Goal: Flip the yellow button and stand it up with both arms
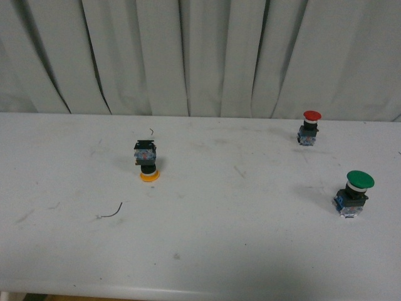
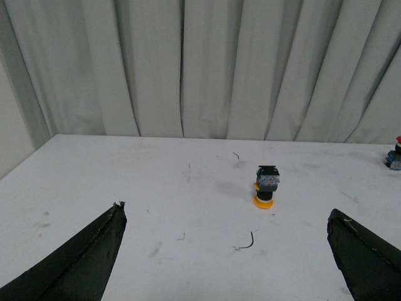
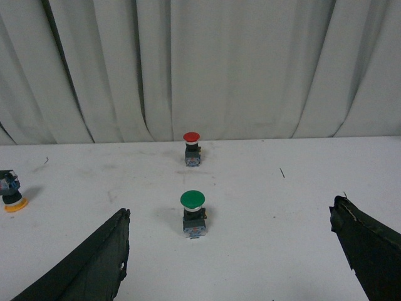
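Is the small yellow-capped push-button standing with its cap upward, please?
No, the yellow-capped push-button stands cap-down, with its dark contact block on top.

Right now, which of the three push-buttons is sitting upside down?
The yellow button, alone on the left: its cap is down on the table, contact block on top. The red button and green button stand cap up.

1. We see a table (image 1: 250, 251) with a curtain (image 1: 200, 56) hanging behind its far edge.
2. The left button (image 1: 146, 161) sits on the table left of centre, cap down, block on top.
3. The far-right button (image 1: 309, 128) stands upright at the far right, near the curtain.
4. The near-right button (image 1: 354, 193) stands nearer us and further right, well apart from it.
5. A wire scrap (image 1: 111, 212) lies near-left of the left button.
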